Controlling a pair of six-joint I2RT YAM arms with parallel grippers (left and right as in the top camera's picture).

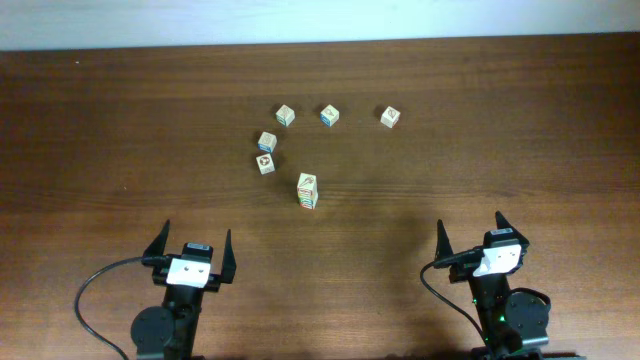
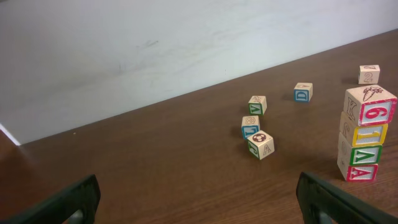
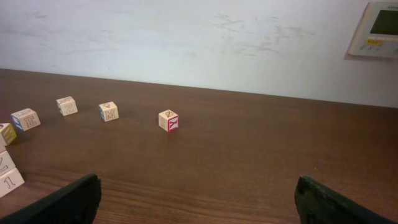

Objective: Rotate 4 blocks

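Arms (image 1: pixel 172 318) crouch well short of the blocks (image 1: pixel 308 190), left tool (image 1: pixel 197 234) and right tool (image 1: pixel 470 222) spread wide.

Five loose blocks (image 1: pixel 329 115) arc behind the four-block stack (image 1: pixel 308 190).

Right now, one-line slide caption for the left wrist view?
Four-block stack at right, five loose blocks scattered on the wooden table, open fingers at the bottom corners.

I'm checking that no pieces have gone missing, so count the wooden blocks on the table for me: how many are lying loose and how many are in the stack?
Loose blocks: 5
Blocks in the stack: 4
Total: 9 blocks
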